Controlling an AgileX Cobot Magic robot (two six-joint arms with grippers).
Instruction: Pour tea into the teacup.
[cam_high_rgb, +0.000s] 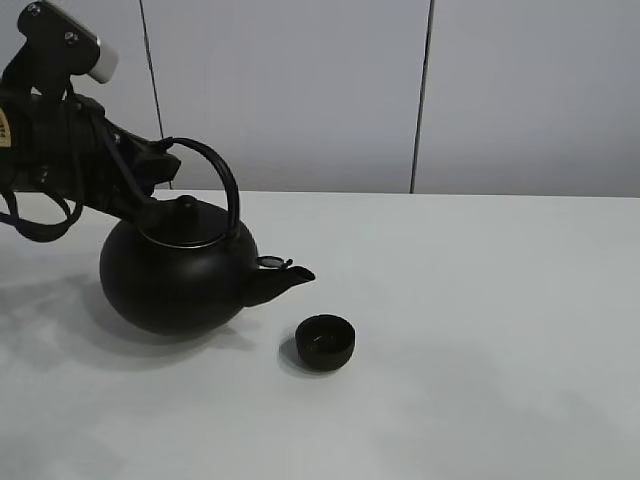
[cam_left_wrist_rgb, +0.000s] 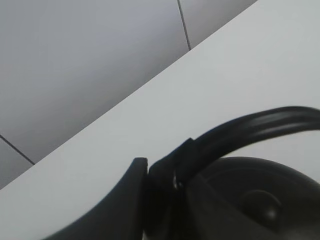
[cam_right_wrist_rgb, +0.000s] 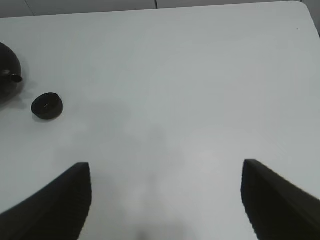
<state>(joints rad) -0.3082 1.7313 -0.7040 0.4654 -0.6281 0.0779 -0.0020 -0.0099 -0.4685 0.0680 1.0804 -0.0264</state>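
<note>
Teacup (cam_high_rgb: 325, 342) on counter (cam_high_rgb: 500, 380), at 4 o'clock of kettle (cam_high_rgb: 180, 280), just past spout (cam_high_rgb: 290, 275) to catch the pour | left end effector (cam_high_rgb: 160, 165) clenched on kettle handle (cam_high_rgb: 225, 180), judged for tilting | right end effector (cam_right_wrist_rgb: 165, 165) released, idle | no tea visible

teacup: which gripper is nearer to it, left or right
Left. The left gripper is shut on the kettle handle, with the spout just beside the teacup. The right gripper is open over the table, well away from it.
</note>
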